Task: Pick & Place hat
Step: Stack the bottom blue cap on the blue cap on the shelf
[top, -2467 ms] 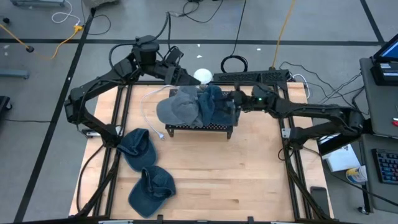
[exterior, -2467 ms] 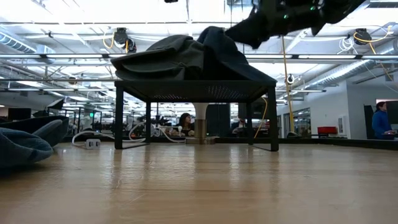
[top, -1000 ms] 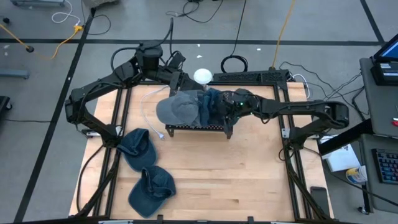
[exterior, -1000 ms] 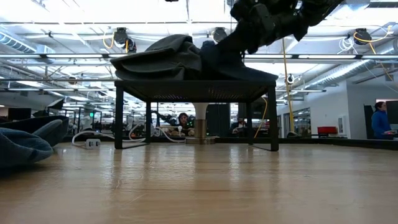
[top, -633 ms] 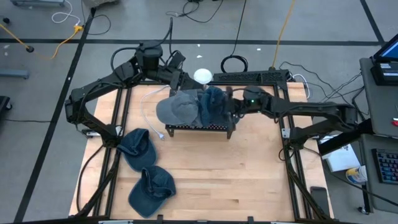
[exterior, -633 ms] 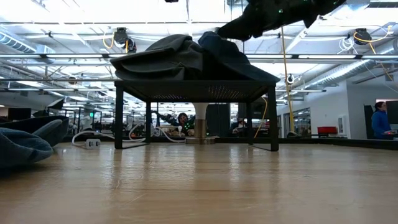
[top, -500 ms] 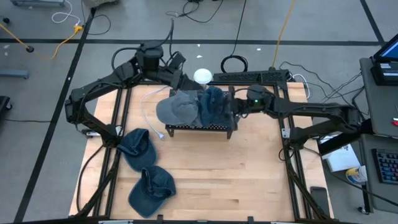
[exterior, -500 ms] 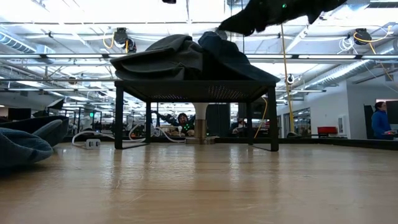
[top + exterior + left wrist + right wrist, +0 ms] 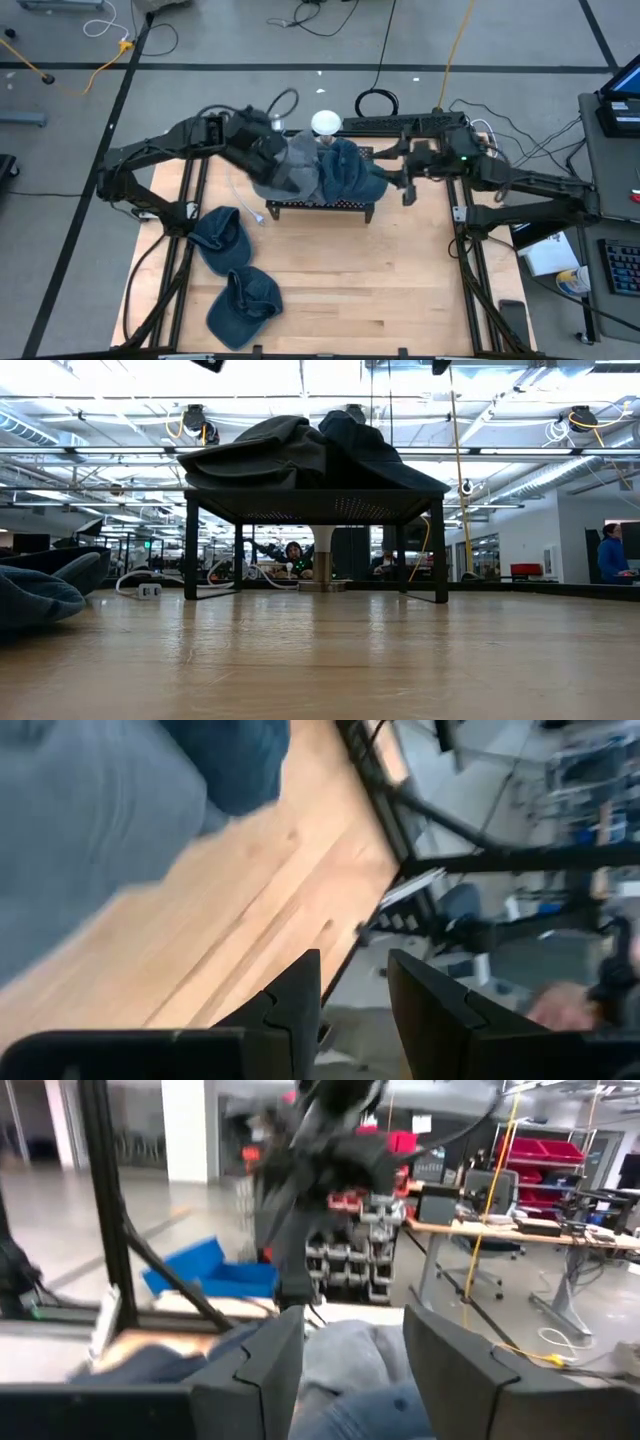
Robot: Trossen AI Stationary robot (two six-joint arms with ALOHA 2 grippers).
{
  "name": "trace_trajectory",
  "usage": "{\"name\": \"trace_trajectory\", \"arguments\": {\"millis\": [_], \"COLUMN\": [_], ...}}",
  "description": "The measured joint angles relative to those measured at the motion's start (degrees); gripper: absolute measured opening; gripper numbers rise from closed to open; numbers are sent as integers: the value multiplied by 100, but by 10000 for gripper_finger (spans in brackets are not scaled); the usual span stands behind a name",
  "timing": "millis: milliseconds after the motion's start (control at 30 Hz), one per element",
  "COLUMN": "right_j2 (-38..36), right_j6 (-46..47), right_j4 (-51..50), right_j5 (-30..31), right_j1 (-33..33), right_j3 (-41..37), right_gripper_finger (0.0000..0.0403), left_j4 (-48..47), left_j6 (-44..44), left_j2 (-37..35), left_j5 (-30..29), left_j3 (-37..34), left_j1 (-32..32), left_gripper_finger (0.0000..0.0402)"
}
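Note:
A grey hat (image 9: 290, 160) and a dark blue hat (image 9: 352, 172) lie side by side on top of a black mesh rack (image 9: 320, 208), also seen in the low view as grey hat (image 9: 262, 452) and blue hat (image 9: 372, 452). My left gripper (image 9: 276, 164) hovers open above the grey hat, well clear of it; its wrist view shows the open left gripper (image 9: 355, 992) over the grey hat (image 9: 80, 830). My right gripper (image 9: 404, 186) is open, off the rack's right end, with the right gripper (image 9: 350, 1335) facing both hats.
Two more blue hats (image 9: 218, 238) (image 9: 243, 303) lie on the wooden table near its left near corner. A white round object (image 9: 326, 122) and cables sit behind the rack. Bare table (image 9: 400, 290) stretches near and right of the rack. People show in the room beyond.
My right gripper has come off the blue hat, risen and drawn back toward the table's right edge. The blue hat stays draped on the rack. My left arm has swung from the far edge toward the near side, out over the grey hat.

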Motion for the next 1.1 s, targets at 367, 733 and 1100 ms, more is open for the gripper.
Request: {"name": "trace_trajectory", "arguments": {"millis": [367,733,1100], "right_j2": [-528,-505,-509], "right_j6": [857,679,1109], "right_j4": [-105,-97,-92], "right_j5": [-4,0,5], "right_j1": [601,1299,1323], "right_j3": [0,0,0], "right_gripper_finger": [169,169,169], "left_j4": [-1884,-3388,-3491], "left_j6": [-1106,-2751,-4072], "left_j2": [-121,-127,-60], "left_j5": [-964,-1601,-2193], "left_j3": [9,7,-2], "left_j1": [-2060,-4201,-5666], "left_gripper_finger": [120,120,126]}}
